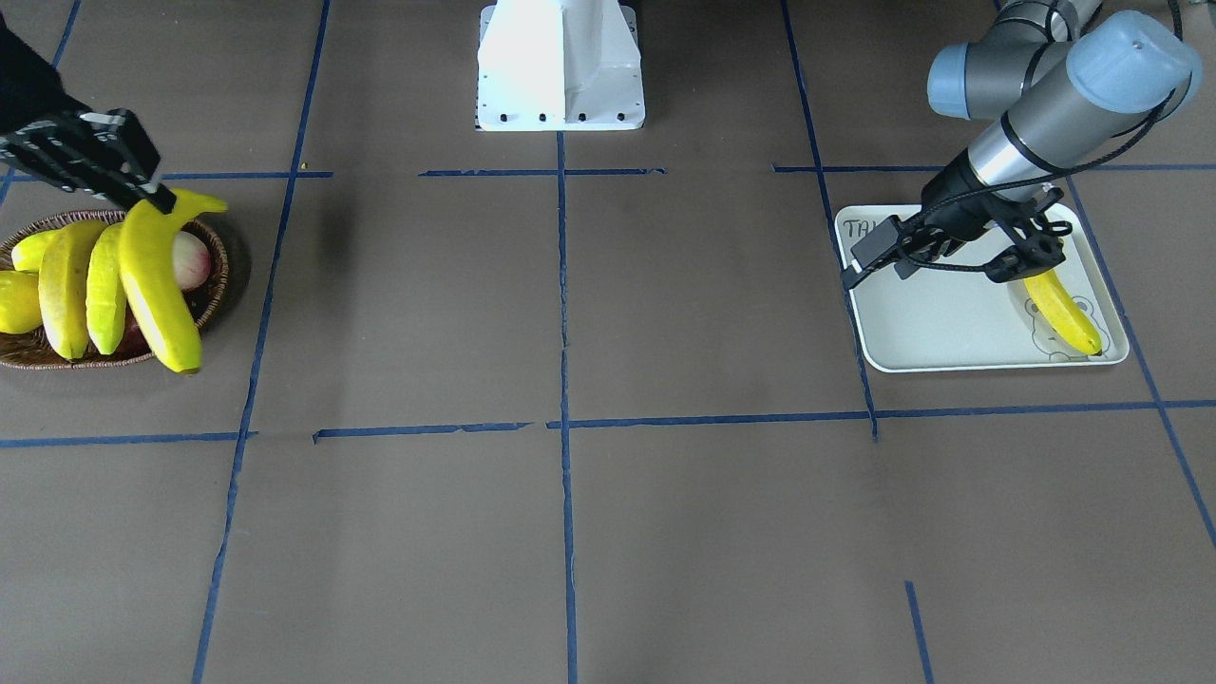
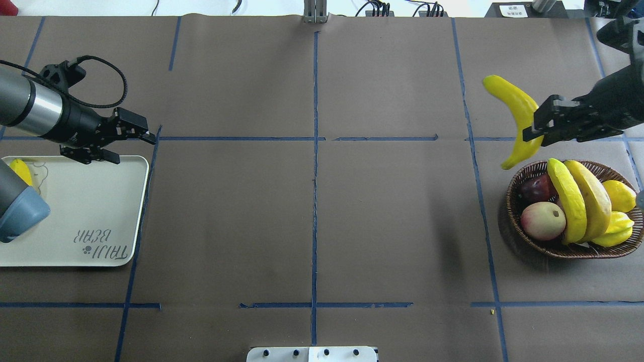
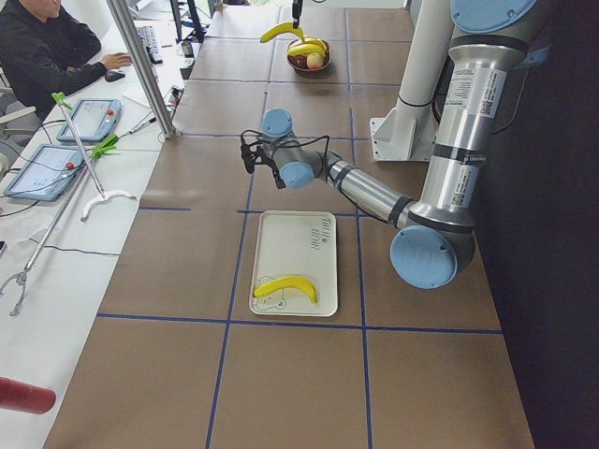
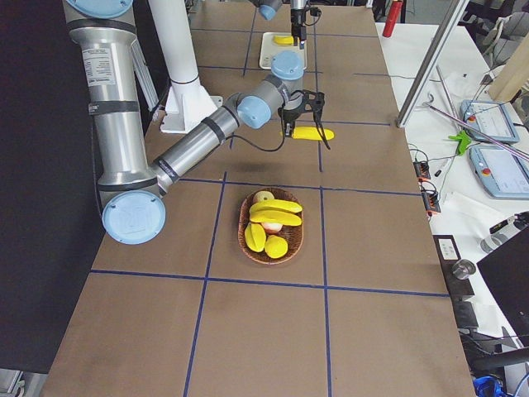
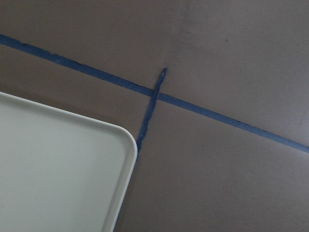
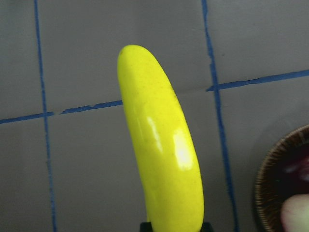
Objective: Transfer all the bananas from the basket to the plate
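Note:
My right gripper (image 2: 533,128) is shut on one banana (image 2: 518,115), held in the air just beyond the far-left rim of the wicker basket (image 2: 573,251). That banana (image 6: 164,145) fills the right wrist view. Two more bananas (image 2: 578,201) lie across the basket. On the white plate (image 2: 75,211), one banana (image 1: 1064,313) rests by the bear drawing. Open and empty, my left gripper (image 2: 135,149) hovers over the plate's far corner, clear of that banana. The left wrist view shows only the plate's corner (image 5: 72,159) and blue tape.
The basket also holds a pink-white apple (image 2: 543,221), a dark red apple (image 2: 538,188) and short yellow fruits (image 2: 619,196). The robot's white base (image 1: 560,66) stands at the table's middle edge. A person sits at a side desk (image 3: 47,47).

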Controlling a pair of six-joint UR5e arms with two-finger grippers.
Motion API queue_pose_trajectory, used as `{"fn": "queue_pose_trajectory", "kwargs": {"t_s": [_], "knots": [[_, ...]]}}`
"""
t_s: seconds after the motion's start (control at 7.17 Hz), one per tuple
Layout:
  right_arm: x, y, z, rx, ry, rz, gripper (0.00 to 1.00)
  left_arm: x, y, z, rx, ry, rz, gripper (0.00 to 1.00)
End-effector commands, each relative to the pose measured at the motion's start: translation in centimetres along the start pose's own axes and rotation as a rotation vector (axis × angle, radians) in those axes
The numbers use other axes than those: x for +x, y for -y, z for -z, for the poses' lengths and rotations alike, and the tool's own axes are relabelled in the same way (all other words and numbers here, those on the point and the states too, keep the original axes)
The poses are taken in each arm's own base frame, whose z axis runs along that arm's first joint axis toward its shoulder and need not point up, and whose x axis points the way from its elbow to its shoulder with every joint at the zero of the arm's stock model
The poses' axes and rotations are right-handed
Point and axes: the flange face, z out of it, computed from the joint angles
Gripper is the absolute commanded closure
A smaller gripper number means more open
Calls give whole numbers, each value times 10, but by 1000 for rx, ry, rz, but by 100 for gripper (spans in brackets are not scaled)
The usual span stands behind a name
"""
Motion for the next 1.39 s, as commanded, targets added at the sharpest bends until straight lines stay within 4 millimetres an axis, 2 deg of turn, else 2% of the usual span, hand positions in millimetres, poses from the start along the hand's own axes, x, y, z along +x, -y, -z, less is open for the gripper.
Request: {"fn": "queue_pose_trajectory", "kwargs": {"t_s": [0.0,0.14,0.28,0.42,0.56,0.7,0.84,0.98,1.12,1.25], "knots": [[-74,-54,-47,58,182,-67,100,60,-16,9,-14,-100,76,1],[-95,-85,-74,106,218,-27,100,91,-24,18,-29,-167,131,1],[-128,-107,-85,92,261,12,100,125,-34,23,-55,-214,196,1],[-154,-121,-88,99,295,35,100,163,-59,18,-111,-244,264,1],[-165,-136,-101,117,299,46,100,191,-77,17,-136,-270,311,1],[-169,-144,-104,110,304,52,100,215,-93,13,-137,-295,345,1],[-170,-148,-106,107,305,55,100,229,-100,10,-115,-318,368,1],[-173,-151,-107,112,309,57,100,242,-111,1,-118,-327,368,1],[-179,-152,-106,112,321,61,100,260,-123,-17,-124,-326,375,1],[-180,-153,-105,111,324,62,100,279,-126,-30,-108,-336,402,1]]}}
